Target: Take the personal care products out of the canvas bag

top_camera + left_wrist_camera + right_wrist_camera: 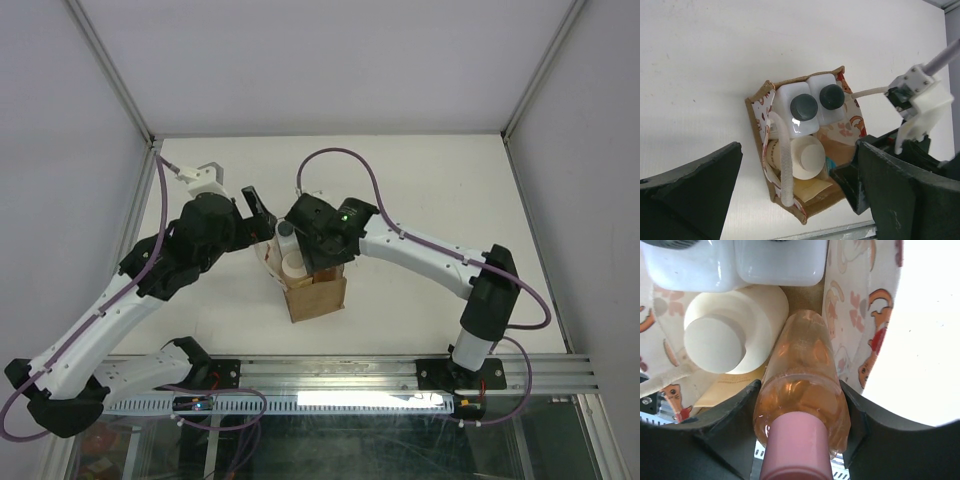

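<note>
The canvas bag (318,297) stands open on the white table near the front middle. In the left wrist view (830,202) it holds two white bottles with dark grey caps (802,112) (832,97) and the stout cream bottle (807,157). My right gripper (800,405) reaches into the bag and is shut on the slim orange bottle (802,375) just below its pink cap (797,452). The cream bottle (725,330) and the white bottles (685,265) stand beside it. My left gripper (800,195) is open and empty, above the bag's left side (258,208).
A white loop handle (785,165) lies across the bag's mouth over the cream bottle. An aluminium rail (400,375) runs along the table's near edge. Enclosure walls with metal posts (110,75) bound the table on the left, right and back.
</note>
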You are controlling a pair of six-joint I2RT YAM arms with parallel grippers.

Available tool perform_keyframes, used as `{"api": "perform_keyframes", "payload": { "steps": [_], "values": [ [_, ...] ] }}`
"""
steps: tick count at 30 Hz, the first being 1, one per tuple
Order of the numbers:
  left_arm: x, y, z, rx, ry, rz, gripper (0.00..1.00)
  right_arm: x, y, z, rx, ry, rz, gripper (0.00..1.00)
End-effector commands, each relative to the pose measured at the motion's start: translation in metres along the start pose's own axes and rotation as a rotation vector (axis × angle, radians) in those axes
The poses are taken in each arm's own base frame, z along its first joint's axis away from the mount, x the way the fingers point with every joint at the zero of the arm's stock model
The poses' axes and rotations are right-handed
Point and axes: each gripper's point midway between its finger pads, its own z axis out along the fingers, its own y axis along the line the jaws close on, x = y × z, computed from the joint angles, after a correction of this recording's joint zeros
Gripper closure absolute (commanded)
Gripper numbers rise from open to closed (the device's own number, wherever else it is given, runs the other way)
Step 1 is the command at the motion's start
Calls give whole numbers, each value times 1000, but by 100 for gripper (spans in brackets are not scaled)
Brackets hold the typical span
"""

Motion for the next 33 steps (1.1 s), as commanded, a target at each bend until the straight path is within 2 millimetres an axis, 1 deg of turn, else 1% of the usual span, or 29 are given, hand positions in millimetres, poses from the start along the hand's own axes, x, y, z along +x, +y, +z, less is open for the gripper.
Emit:
{"api": "perform_keyframes", "payload": {
  "steps": [1, 4, 9, 12, 14, 18, 21, 24, 27, 29, 32, 33],
  "values": [
    [-15, -15, 4, 33, -45, -9, 1, -63, 3, -82, -136, -258, 126, 100],
    [-22, -20, 8, 25, -57, 7, 1, -77, -2, -101, -221, -284, 193, 100],
    [-35, -23, 11, 5, -100, 30, 1, -104, -6, -140, -426, -349, 296, 100],
    [-44, -24, 12, -6, -132, 54, 1, -120, -18, -164, -537, -381, 369, 100],
    [-51, -25, 14, -10, -152, 76, 1, -132, -31, -174, -587, -394, 420, 100],
    [-66, -34, 19, -20, -185, 133, 1, -147, -45, -192, -670, -399, 476, 100],
    [-78, -41, 25, -27, -211, 180, 1, -161, -56, -212, -740, -428, 521, 100],
    [-92, -49, 33, -23, -238, 216, 1, -178, -77, -228, -794, -475, 585, 100],
    [-99, -56, 40, -9, -243, 241, 1, -193, -101, -235, -824, -512, 654, 100],
    [-101, -59, 42, 3, -238, 244, 1, -200, -121, -235, -810, -539, 694, 100],
    [-97, -63, 40, 35, -225, 239, 1, -207, -155, -236, -781, -589, 753, 100],
    [-94, -63, 40, 44, -218, 236, 1, -209, -171, -236, -762, -613, 778, 100]
  ]
}}
